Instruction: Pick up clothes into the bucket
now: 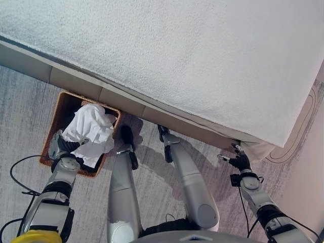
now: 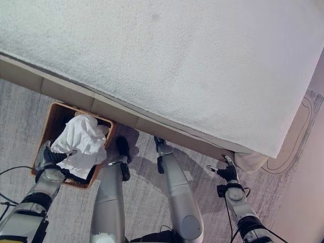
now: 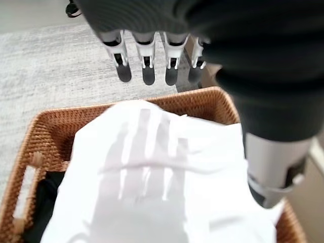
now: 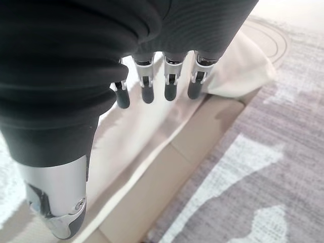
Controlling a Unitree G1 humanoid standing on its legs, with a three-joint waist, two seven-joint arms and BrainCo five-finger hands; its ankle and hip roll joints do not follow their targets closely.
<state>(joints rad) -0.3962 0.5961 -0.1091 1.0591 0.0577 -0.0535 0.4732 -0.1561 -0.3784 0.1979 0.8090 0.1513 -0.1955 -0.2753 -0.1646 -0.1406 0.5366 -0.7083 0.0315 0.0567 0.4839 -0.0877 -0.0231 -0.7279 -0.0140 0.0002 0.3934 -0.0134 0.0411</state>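
A white garment (image 1: 92, 132) lies heaped in the brown woven basket (image 1: 59, 108) on the carpet beside the bed. Something dark (image 3: 43, 202) lies under it in the basket. My left hand (image 1: 61, 147) hovers over the basket's near edge, open and holding nothing. In the left wrist view its fingers (image 3: 147, 71) stretch straight above the white garment (image 3: 152, 177) and the basket's rim (image 3: 197, 98). My right hand (image 1: 239, 162) is far to the right by the bed's corner, open and empty, its fingers (image 4: 169, 86) straight.
A bed with a white textured cover (image 1: 192, 61) fills the far side, on a beige base (image 1: 126, 104). A cream fold of bedding (image 1: 258, 149) hangs at the bed's corner near my right hand. Grey carpet (image 1: 30, 101) surrounds the basket.
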